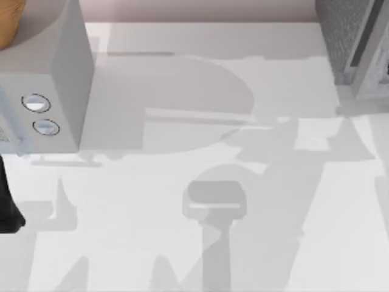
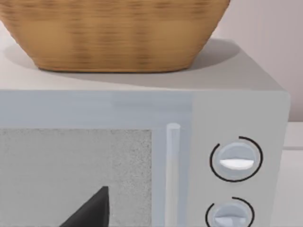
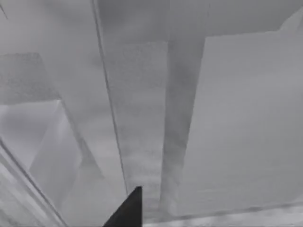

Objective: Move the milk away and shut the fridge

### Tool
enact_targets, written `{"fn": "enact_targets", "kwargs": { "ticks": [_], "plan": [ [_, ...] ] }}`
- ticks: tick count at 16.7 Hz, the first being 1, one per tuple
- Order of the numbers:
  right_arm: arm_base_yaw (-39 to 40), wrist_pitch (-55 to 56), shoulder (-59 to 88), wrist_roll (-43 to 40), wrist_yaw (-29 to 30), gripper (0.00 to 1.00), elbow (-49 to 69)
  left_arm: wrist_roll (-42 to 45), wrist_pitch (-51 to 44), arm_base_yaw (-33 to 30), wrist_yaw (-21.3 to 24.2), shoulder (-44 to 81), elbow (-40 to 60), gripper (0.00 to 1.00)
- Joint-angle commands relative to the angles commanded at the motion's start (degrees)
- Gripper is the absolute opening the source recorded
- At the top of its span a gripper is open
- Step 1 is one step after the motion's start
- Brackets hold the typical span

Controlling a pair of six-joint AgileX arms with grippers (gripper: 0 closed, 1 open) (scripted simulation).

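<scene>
The fridge, a dark grey speckled cabinet, stands at the table's far right corner with a paler smooth panel along its side. I cannot tell how far its door stands open. The right wrist view looks closely at speckled grey fridge surfaces and a smooth paler panel, with a dark tip of my right gripper low in the picture. My left arm is a black shape at the table's left edge. My left gripper points at the front of the box with dials. The milk is out of view.
A light grey box with two round dials stands at the far left, its front close to the left wrist camera. A woven basket sits on top of it. The white table carries only shadows.
</scene>
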Motion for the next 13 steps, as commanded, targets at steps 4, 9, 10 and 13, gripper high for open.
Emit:
{"fn": "enact_targets", "kwargs": {
  "ticks": [4, 9, 10, 13],
  "plan": [
    [0.24, -0.56, 3.07, -0.18, -0.04, 1.00, 4.00, 0.00, 0.00, 0.00, 0.00, 0.00, 0.00, 1.00],
    [0.42, -2.92, 12.76, -0.31, 0.29, 1.00, 16.30, 0.00, 0.00, 0.00, 0.00, 0.00, 0.00, 1.00],
    [0.40, -3.47, 14.71, -0.23, 0.35, 1.00, 18.74, 0.00, 0.00, 0.00, 0.00, 0.00, 0.00, 1.00],
    [0.30, -4.86, 19.26, 0.12, 0.49, 1.00, 24.29, 0.00, 0.00, 0.00, 0.00, 0.00, 0.00, 1.00]
  ]
}}
